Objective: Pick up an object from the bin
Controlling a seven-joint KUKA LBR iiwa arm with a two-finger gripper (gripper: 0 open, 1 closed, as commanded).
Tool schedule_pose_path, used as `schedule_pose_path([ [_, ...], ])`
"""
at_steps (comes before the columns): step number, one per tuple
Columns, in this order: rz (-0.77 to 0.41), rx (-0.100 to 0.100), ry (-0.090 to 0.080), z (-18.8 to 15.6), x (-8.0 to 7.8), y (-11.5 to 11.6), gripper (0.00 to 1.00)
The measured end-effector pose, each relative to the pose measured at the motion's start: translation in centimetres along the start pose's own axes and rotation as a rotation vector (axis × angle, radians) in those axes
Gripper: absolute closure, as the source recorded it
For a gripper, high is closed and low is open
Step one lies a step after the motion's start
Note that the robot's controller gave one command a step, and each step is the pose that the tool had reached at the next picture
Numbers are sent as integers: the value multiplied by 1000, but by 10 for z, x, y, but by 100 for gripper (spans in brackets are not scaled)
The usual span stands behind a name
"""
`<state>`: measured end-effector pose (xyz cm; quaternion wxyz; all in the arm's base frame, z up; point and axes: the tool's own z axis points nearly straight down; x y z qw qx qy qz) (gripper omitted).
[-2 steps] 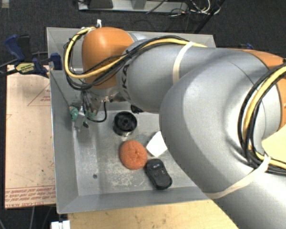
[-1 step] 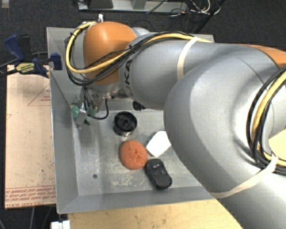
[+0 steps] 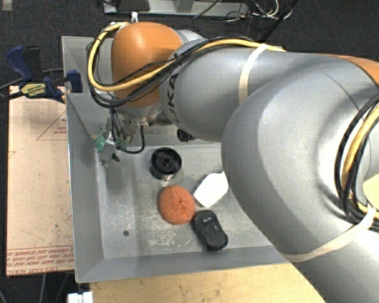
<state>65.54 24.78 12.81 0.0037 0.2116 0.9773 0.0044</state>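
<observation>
My gripper point(image 3: 109, 151) hangs low at the bin's far left, close to the left wall, under the orange wrist cover. A small green thing point(image 3: 100, 144) shows right at its tip; whether it is held I cannot tell. A black round ring-shaped thing point(image 3: 165, 163) lies on the floor a little to the gripper's right. Nearer the front sits an orange rough ball point(image 3: 176, 205), touching a white rounded block point(image 3: 211, 189) on its right. A black oblong thing point(image 3: 210, 230) lies just in front of the ball.
The big grey arm reaches in from the right and covers the bin's right half. Bare bin floor lies along the left wall and at the front left corner.
</observation>
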Motion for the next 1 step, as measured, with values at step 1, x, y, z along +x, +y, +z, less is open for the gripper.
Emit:
schedule_pose_path([
  [1,0,0,0,-13,0,0,100],
])
